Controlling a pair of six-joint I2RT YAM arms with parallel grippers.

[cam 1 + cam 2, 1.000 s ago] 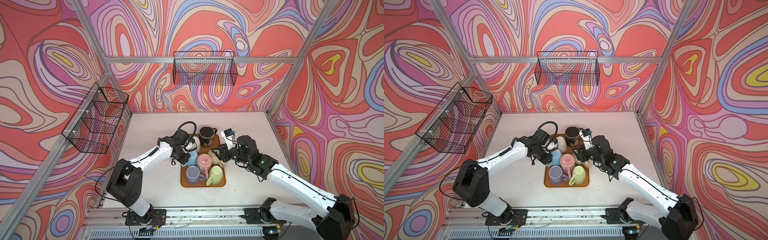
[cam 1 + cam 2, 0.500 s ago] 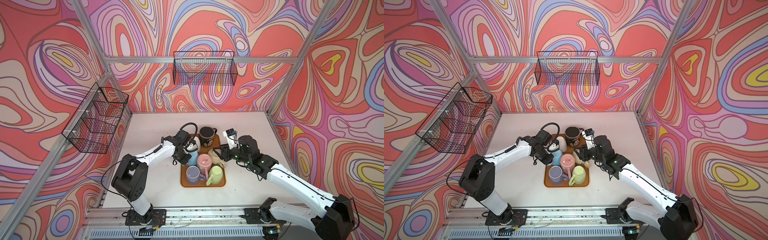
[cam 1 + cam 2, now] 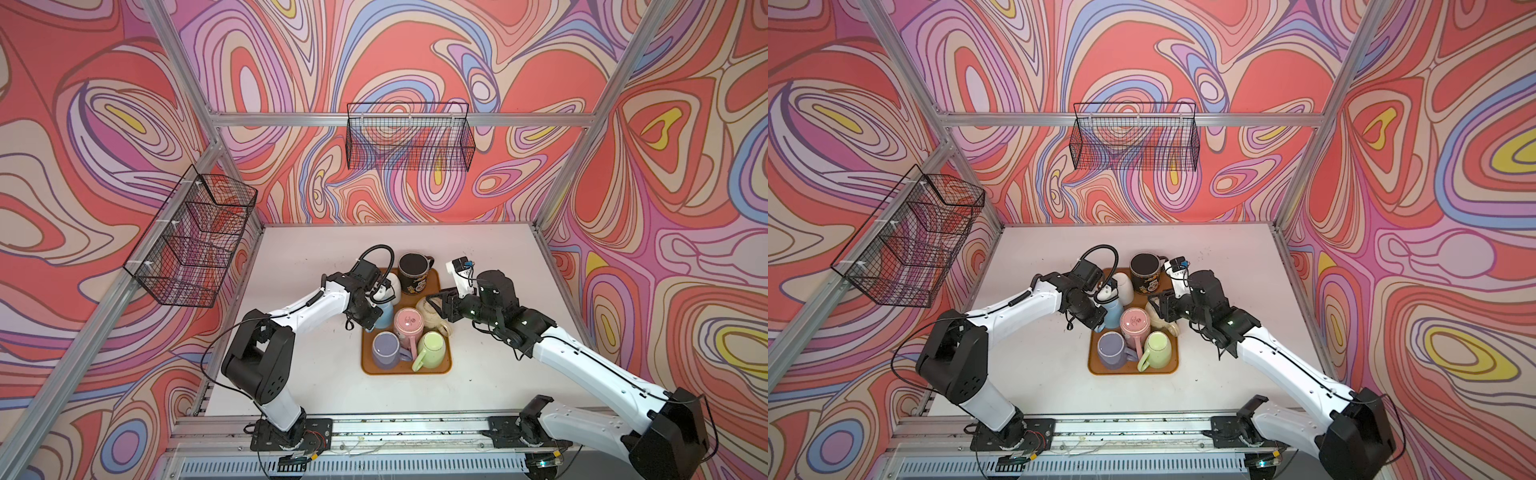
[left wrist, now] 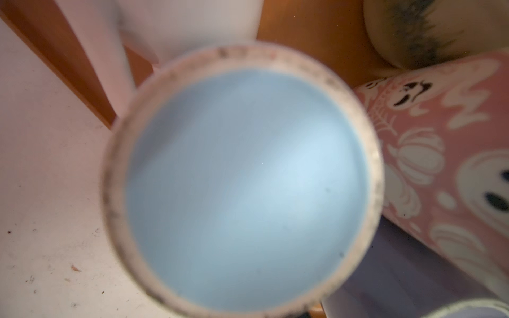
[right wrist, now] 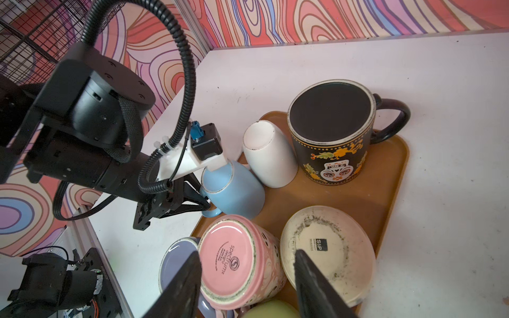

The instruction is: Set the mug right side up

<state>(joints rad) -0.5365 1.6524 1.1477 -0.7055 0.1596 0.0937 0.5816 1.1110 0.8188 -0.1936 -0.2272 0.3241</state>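
Note:
A light blue mug (image 3: 384,313) (image 5: 234,190) leans bottom-up at the left edge of the brown tray (image 3: 432,370). Its base (image 4: 248,176) fills the left wrist view. My left gripper (image 5: 208,204) (image 3: 1098,316) comes in from the left. Its fingers are pinched together at the blue mug's handle. My right gripper (image 5: 248,278) (image 3: 440,303) hovers open over the tray's right side. One finger is above the pink mug (image 5: 234,261), the other above the cream mug (image 5: 327,247), and nothing is between them.
Also on the tray are an upturned black mug (image 3: 415,274), a white mug (image 3: 394,284), a lilac mug (image 3: 386,349) and a green mug (image 3: 432,349), packed close. Wire baskets hang on the back wall (image 3: 409,137) and the left wall (image 3: 195,237).
The left gripper's jaws have narrowed onto the blue mug's handle and that arm's elbow has swung in. The right arm has stayed put.

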